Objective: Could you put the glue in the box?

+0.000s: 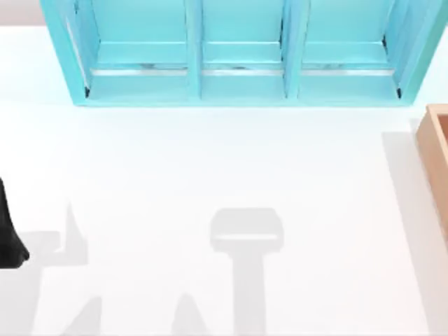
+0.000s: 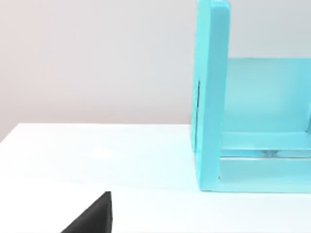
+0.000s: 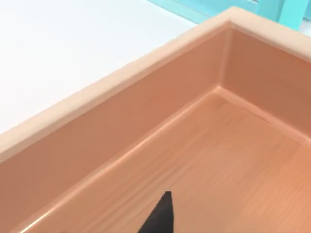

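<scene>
Box (image 1: 435, 143) sits at the surface's (image 1: 210, 175) right edge, near the cyan shelf (image 1: 238, 77); claw states: cannot tell.

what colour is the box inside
Light brown wood grain, clearest in the right wrist view of the box.

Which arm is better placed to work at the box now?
Right: the right hand hovers inside the box; the left hand sits at the table's left edge, far from it.
</scene>
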Motion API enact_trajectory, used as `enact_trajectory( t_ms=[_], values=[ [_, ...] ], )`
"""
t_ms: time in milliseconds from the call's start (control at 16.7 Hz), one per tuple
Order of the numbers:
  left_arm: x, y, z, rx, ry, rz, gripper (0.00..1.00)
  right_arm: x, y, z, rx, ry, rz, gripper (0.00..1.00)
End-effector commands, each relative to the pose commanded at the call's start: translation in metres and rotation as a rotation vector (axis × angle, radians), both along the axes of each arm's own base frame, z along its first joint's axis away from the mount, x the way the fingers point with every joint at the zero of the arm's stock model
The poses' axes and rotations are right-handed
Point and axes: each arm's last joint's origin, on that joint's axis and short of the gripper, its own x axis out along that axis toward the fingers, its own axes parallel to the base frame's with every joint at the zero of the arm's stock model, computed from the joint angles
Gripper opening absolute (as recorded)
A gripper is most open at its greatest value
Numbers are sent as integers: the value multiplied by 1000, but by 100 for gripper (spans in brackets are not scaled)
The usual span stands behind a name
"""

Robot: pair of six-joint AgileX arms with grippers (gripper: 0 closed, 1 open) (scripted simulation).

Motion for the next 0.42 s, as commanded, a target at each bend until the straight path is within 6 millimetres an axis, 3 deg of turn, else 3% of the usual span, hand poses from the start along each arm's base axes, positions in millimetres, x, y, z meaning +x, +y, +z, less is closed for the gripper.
enact_trajectory(
  t_ms=[120,420],
  values=[
    [0,0,0,0,0,0,100,0,0,0,0,0,0,100],
    [0,0,0,0,0,0,100,0,0,0,0,0,0,100]
  ],
)
